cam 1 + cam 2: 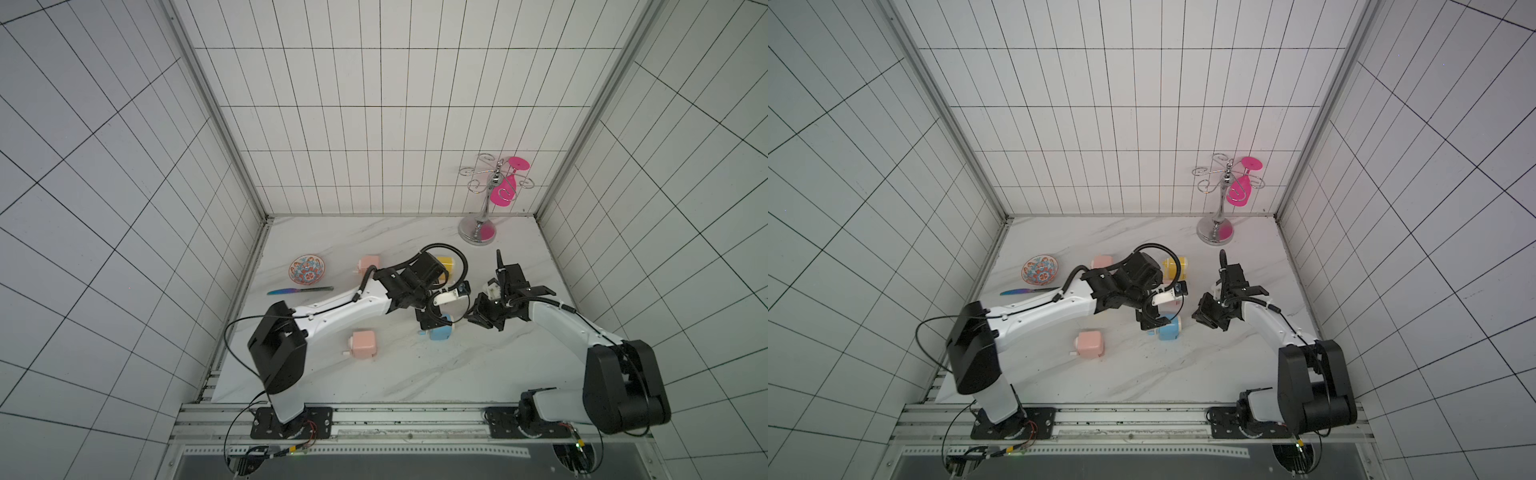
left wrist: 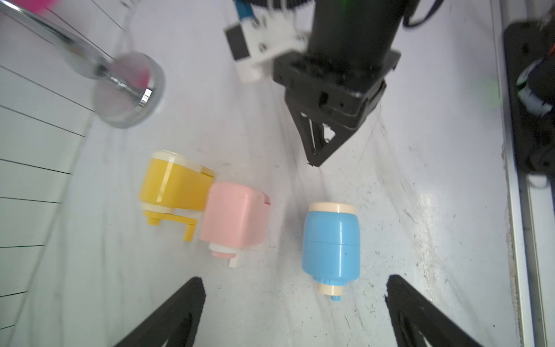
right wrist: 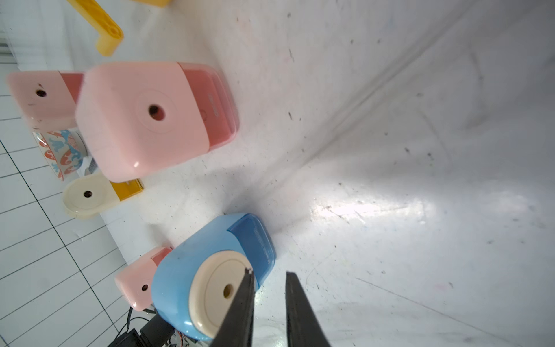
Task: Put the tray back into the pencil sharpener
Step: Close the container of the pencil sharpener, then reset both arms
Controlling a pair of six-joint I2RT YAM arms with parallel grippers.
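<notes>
The blue pencil sharpener [image 1: 441, 333] [image 1: 1170, 331] lies on its side on the marble table, cream front face toward my right arm. In the right wrist view its darker blue tray [image 3: 255, 238] sits flush in the body [image 3: 180, 270]. My left gripper [image 2: 295, 278] [image 1: 432, 322] hangs over the sharpener [image 2: 330, 240], wide open and holding nothing. My right gripper [image 3: 268, 274] [image 1: 471, 318] is just off the cream face, jaws a little apart with nothing between them. One fingertip [image 3: 247, 275] overlaps that face in view.
A pink sharpener [image 2: 234, 219] and a yellow one [image 2: 174, 186] lie just behind the blue one. More pink sharpeners [image 1: 365, 347] [image 1: 370, 264], a patterned bowl [image 1: 306, 270] and a knife [image 1: 299, 290] are on the left. A chrome rack [image 1: 478, 232] stands back right.
</notes>
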